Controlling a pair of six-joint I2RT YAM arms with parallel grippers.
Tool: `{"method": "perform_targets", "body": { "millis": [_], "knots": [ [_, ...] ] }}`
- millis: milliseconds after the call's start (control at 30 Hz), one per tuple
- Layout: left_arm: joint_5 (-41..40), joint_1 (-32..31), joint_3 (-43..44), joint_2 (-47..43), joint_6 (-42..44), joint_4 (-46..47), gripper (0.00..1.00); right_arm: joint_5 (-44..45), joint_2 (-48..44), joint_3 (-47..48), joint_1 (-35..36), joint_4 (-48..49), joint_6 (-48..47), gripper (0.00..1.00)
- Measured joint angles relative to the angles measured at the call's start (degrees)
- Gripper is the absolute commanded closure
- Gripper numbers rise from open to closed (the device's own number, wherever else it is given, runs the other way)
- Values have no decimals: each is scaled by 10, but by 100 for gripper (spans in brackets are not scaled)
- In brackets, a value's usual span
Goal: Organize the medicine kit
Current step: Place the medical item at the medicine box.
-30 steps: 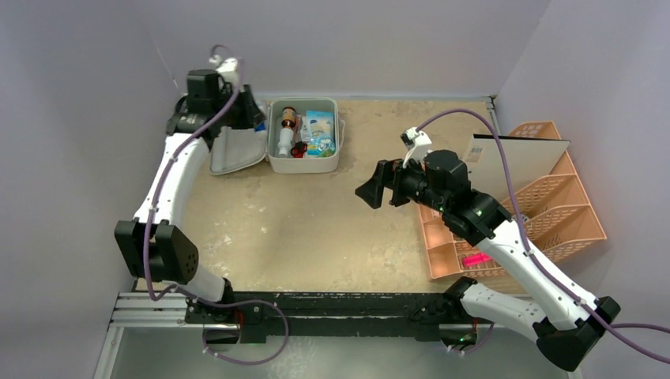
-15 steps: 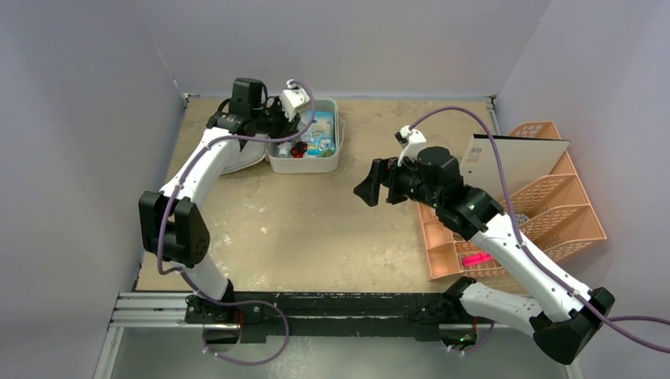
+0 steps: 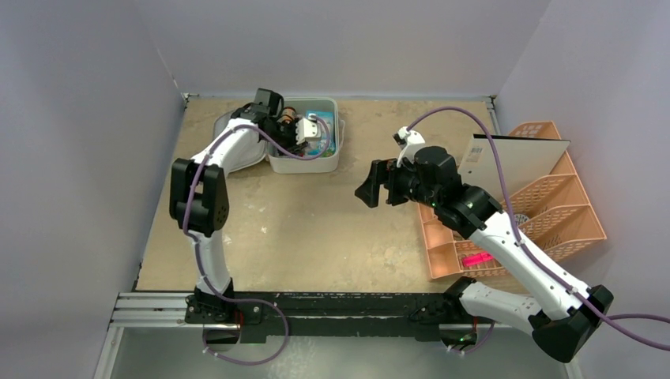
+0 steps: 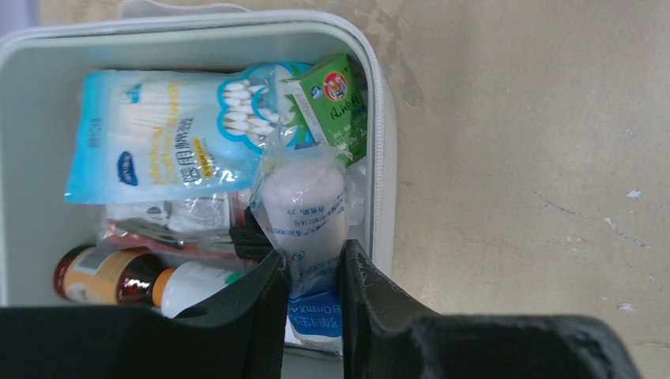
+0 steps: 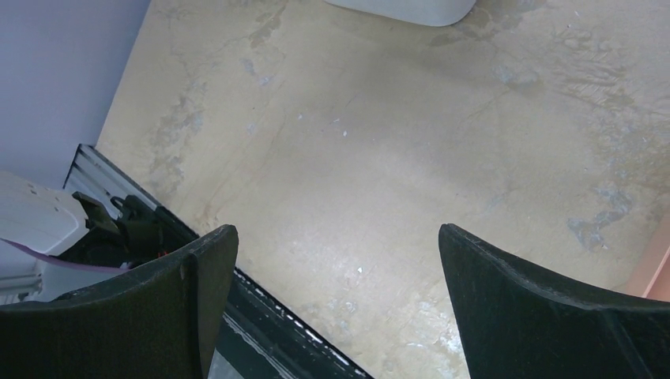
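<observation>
The left tool, pinched narrowly on a clear-wrapped white gauze roll, hangs over the open white plastic medicine kit at the far left of the mottled tan bench. Lower the roll inside the rim before releasing (right tool spread wide, empty).

- The left arm rose steeply from its base, folded sharply at the elbow and reached forward and to its right.
- The left gripper pointed downward, jaws drawn close together and clamped on a clear-wrapped white roll.
- The right arm stretched from its base forward and leftward, forearm nearly level.
- The right gripper faced left and slightly down, jaws spread wide apart.
</observation>
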Motion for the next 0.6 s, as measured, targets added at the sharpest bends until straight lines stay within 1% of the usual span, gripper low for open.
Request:
{"method": "perform_targets", "body": {
  "millis": [167,367,467,500,600],
  "knots": [
    [7,0,55,56,47,-59,75,9,0,3,0,-2,-2,1],
    [8,0,77,66,72,-101,66,9,9,9,0,0,-4,1],
    [11,0,80,66,77,-115,53,9,18,9,0,0,-5,1],
    [13,0,81,66,78,-118,51,9,21,9,0,0,-6,1],
    [20,0,84,66,80,-129,49,8,26,9,0,0,-6,1]
  ]
}}
